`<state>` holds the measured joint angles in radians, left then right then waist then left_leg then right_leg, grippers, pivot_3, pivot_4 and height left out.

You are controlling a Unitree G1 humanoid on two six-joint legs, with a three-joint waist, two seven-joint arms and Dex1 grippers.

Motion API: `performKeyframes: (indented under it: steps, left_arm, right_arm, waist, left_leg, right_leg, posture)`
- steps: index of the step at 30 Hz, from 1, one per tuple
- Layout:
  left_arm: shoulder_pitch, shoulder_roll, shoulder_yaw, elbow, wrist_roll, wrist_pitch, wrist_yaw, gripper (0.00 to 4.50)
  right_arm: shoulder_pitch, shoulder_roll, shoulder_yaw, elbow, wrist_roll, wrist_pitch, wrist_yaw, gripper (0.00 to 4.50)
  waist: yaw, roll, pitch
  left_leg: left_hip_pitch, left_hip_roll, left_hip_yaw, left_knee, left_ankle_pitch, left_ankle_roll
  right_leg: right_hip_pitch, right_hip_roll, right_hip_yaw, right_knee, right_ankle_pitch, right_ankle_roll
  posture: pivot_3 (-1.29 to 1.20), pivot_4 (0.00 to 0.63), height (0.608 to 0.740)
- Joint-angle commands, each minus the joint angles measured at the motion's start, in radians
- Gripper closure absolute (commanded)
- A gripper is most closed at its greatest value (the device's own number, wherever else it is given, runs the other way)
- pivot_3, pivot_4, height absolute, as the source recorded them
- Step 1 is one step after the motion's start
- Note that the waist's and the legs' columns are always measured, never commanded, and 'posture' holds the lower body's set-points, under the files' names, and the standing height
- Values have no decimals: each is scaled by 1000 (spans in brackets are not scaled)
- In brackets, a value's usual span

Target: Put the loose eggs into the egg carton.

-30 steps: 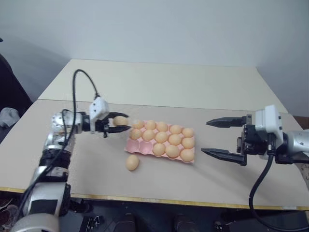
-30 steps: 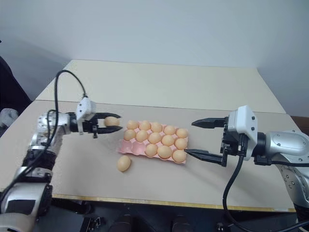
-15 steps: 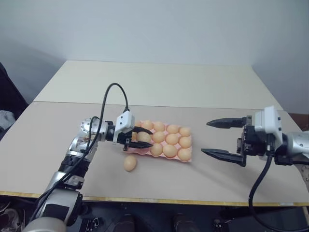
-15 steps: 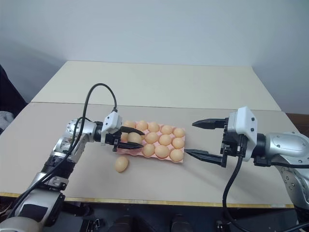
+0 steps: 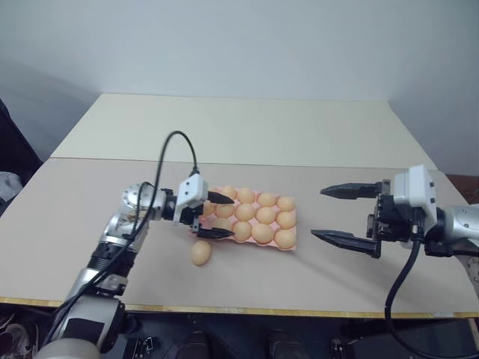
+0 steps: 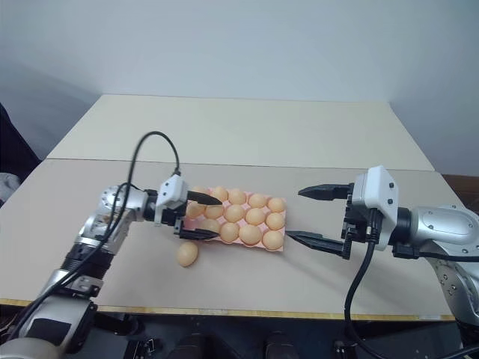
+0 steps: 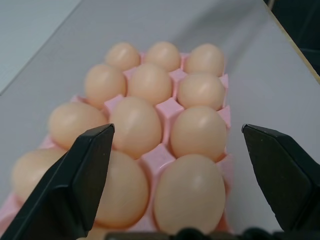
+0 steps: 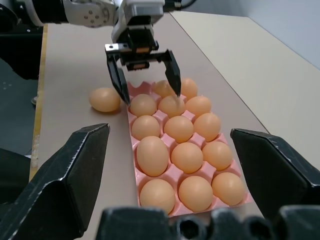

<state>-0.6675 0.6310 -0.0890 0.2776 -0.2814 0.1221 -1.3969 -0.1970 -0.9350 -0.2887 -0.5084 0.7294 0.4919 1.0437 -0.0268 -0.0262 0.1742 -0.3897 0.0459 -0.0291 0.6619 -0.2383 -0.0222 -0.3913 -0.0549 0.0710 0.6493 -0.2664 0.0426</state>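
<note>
— Well, what do we make of the left pincer (image 5: pixel 229 218)?

— We see it spread wide and holding nothing. It sits left of centre in the head view, at the left end of the egg carton (image 7: pixel 170 107), with its two black fingers (image 8: pixel 116 80) either side of the end row. Whether the fingertips touch the tray or the eggs there, we cannot tell.

— And the right pincer (image 5: pixel 319 213)?

— Also wide apart and empty. It hangs at the right of the frame, clear of the carton's right end and touching nothing.

— How many eggs do we count?

— One loose egg (image 5: pixel 200 252) lies on the surface (image 5: pixel 262 134) just below the carton's left end in the head view, close to the tray but apart from it. In the carton we count fourteen eggs (image 5: pixel 266 215) in the right wrist view: four full rows of three, then two in the row under the left pincer.

— So one carton, fifteen eggs in all?

— As far as we can see. The last cup in that end row sits partly behind a black finger, so we read it as pink and bare without being sure.

— Anything cut off?

— In the left wrist view the nearest row of cups runs off the frame's lower edge, so we count only twelve eggs there.
</note>
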Motion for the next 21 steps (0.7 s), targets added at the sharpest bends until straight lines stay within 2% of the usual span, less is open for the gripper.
performKeyframes:
  steps: [1, 7, 10, 14, 21]
  left_arm:
    - [33, 116, 122, -54, -78, 29, -43, 72]
    - [188, 348, 327, -38, -159, 26, -128, 72]
    - [258, 415, 394, -30, -195, 49, -168, 72]
    - [390, 463, 486, -28, -212, 34, -192, 72]
    - [543, 470, 577, -139, -272, 89, -192, 72]
  right_arm:
    - [-15, 0, -21, -7, 15, -12, 4, 0]
    - [-11, -3, -21, 26, 15, -15, 32, 0]
    - [-6, -10, -27, 37, 16, -13, 55, 0]
    - [23, -34, -42, 59, 13, -15, 114, 0]
    - [46, -59, -62, 81, 17, -21, 176, 0]
  waist:
    - [-2, 0, 0]
    - [-12, 0, 0]
    - [-9, 0, 0]
    - [-3, 1, 0]
    - [5, 1, 1]
  left_leg:
    - [0, 0, 0, 0, 0, 0]
    - [0, 0, 0, 0, 0, 0]
    - [0, 1, 1, 0, 0, 0]
    - [0, 1, 1, -1, 0, 0]
    - [0, 2, 2, -1, 0, 0]
  right_leg:
    - [0, 0, 0, 0, 0, 0]
    - [0, 0, 0, 0, 0, 0]
    - [0, 0, 0, 0, 0, 0]
    - [0, 0, -1, -1, -1, 0]
    - [-1, 0, -1, -1, -1, -1]
  posture:
    - [0, 150, 740]
    - [0, 150, 740]
    - [0, 150, 740]
    - [0, 150, 740]
    - [0, 150, 740]
